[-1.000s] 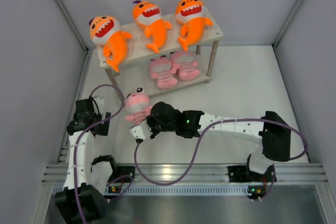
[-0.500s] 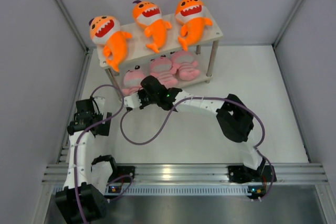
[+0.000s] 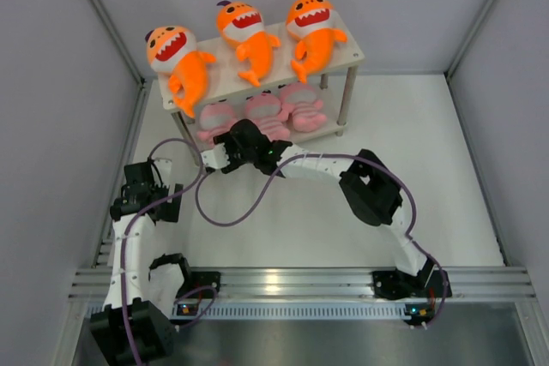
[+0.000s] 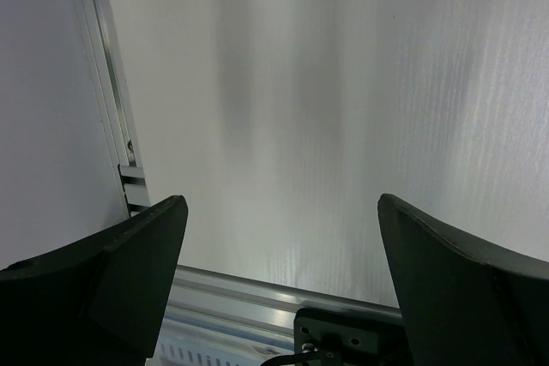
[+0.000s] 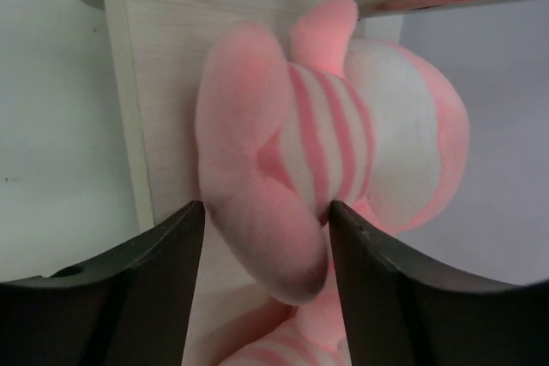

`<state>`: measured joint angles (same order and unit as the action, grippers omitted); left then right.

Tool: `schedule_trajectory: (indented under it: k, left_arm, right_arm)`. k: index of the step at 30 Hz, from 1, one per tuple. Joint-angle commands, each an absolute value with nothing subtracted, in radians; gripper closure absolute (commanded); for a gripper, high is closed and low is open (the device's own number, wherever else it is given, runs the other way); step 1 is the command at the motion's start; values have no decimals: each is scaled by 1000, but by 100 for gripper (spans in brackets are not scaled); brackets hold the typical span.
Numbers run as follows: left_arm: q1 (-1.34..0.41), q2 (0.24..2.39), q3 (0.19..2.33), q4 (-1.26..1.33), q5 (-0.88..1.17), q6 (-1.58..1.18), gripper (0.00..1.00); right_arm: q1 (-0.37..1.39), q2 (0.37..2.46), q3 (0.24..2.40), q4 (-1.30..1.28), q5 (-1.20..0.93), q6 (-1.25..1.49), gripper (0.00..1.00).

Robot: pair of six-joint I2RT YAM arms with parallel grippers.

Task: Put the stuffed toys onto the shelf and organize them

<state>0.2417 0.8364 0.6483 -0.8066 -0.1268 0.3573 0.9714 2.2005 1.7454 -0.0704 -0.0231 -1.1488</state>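
So the right gripper [image 3: 221,159] is up at the left end of the lower board of the shelf [image 3: 353,59], upper middle of the overhead shot. Its jaws are about half open at a pink striped plush [image 3: 214,117]. On the wrist cam that plush lies on the pale board, loose between both fingers [image 5: 129,297]. The left gripper [image 3: 141,182] sits lower left with its jaws spread wide over the table [image 4: 343,83], well apart from any toy.

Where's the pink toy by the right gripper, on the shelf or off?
On the shelf: the pink toy lies on its lower board, between the right gripper's fingers.
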Motion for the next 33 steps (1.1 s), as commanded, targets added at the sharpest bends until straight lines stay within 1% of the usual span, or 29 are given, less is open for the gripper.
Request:
schedule_trajectory:
  k: [1,3,5,7,9,10,13,15,16,19,20,23,24,27,28,30,32,33]
  left_arm:
    - [249,839,647,-764,-115,348,1]
    - [249,841,649,-765,-114,348,1]
    - [248,839,647,-765,-115,347,1]
    - [248,838,647,-764,-114,350,1]
    - [247,834,646,-765,-107,359,1]
    - [248,836,646,-765,-103,364,1]
    - [249,833,647,-765,-100,365,1]
    - [247,824,647,-765,-103,365,1]
    - [248,813,647,-765,-101,367,1]
    - [249,778,644,-767,-106,370,1]
    - [249,767,641,-767,-106,373,1]
    - [248,730,644,-769,-110,371,1]
    - [249,721,646,-770,-117,371,1]
    - [249,689,657,-787,-121,367,1]
    - [249,672,663,-798,-120,365,1]
    - [249,655,664,-802,-118,365,1]
    - [249,631,666,-805,-110,365,1]
    - [249,624,666,-807,-107,367,1]
  right_arm:
    - [985,2090,1677,23,-12,-1173,37]
    - [999,2054,1654,20,-12,-1167,32]
    - [1018,1991,1612,23,23,-1151,22]
    - [1063,1913,1539,43,67,-1140,1]
    - [1101,1853,1468,73,141,-1126,1]
    - [1123,1792,1395,102,165,-1083,1]
    - [1213,1674,1280,103,218,-941,1]
    - [1229,1611,1224,104,242,-853,1]
    - [1239,1545,1171,101,251,-756,1]
    - [1238,1424,1070,52,293,-579,1]
    - [1238,1398,1037,35,360,-543,1]
    - [1221,1310,941,-42,452,-392,1]
    - [1204,1274,907,-99,463,-294,1]
    - [1096,1224,864,-216,552,-142,1]
    - [1033,1182,853,-238,613,-59,1]
    - [967,1099,813,-279,675,45,1]
    - [862,1037,787,-291,712,99,1]
    - [777,976,755,-285,707,141,1]
